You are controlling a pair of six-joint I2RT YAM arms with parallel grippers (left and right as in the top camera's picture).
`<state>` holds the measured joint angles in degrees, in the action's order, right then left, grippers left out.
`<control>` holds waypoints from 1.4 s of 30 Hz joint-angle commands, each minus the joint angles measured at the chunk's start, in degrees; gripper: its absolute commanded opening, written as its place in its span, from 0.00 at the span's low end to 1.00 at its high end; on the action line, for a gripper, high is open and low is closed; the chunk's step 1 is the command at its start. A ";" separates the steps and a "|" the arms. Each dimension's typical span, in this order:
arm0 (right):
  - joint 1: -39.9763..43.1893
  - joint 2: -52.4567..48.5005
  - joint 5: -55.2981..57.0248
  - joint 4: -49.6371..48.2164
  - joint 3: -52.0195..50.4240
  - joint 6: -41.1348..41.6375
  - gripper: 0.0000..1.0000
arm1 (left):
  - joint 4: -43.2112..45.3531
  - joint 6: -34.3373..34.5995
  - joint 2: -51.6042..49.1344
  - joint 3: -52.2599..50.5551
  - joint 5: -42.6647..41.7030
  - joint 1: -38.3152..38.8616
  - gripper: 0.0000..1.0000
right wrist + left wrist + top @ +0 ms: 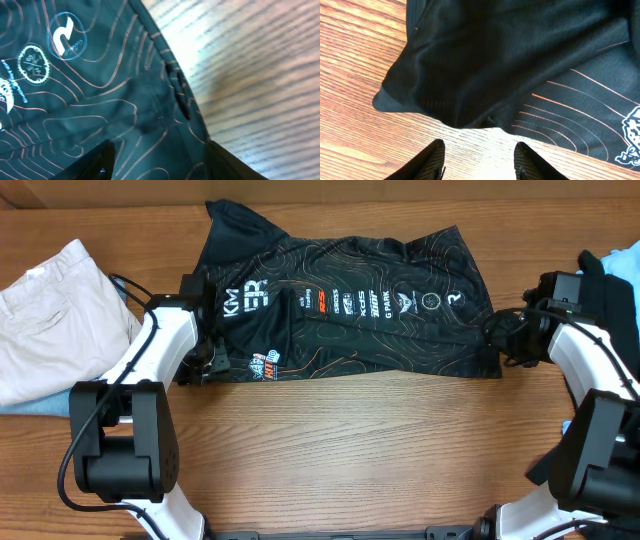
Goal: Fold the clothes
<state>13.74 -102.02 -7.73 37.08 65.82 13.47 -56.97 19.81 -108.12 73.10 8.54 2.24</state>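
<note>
The clothes, a black jersey (350, 305) with orange-red contour lines and white logos, lie spread flat across the middle of the table, slightly rumpled. My left gripper (203, 366) is at the jersey's lower left corner. In the left wrist view it (479, 150) is open over bare wood, with a dark folded edge of the jersey (470, 75) just ahead of the fingertips. My right gripper (497, 340) is at the jersey's right edge. In the right wrist view it (160, 150) stands open astride the hem, with jersey cloth (100, 95) lying between the fingers, not pinched.
Beige trousers (50, 310) lie at the left on a light blue garment (40, 408). Blue and black clothes (615, 265) are piled at the right edge behind my right arm. Bare wooden table (370, 450) stretches in front of the jersey.
</note>
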 commanded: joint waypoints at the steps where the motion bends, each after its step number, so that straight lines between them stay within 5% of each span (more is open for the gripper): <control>1: -0.55 -1.81 -0.70 -1.25 -0.02 -0.20 0.59 | 0.24 1.44 0.63 -0.35 -0.68 0.04 0.48; 11: -0.55 -6.34 0.11 -5.18 -0.04 -0.22 0.56 | 0.28 1.44 0.63 -0.35 -0.72 0.04 0.48; 17: -0.55 -6.36 0.11 -6.58 -0.04 -0.20 0.32 | 0.26 1.42 0.63 -0.35 -0.72 0.04 0.48; 20: -0.55 -6.36 0.11 -6.62 -0.04 -0.09 0.04 | 0.28 1.44 0.63 -0.35 -0.72 0.02 0.48; 42: -0.57 -6.34 -6.60 -16.00 5.31 -0.04 0.04 | 0.42 1.44 0.63 -0.35 -0.70 0.04 0.48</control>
<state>13.37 -108.29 -12.60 22.11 69.95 13.47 -56.55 19.84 -108.12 73.08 8.51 2.24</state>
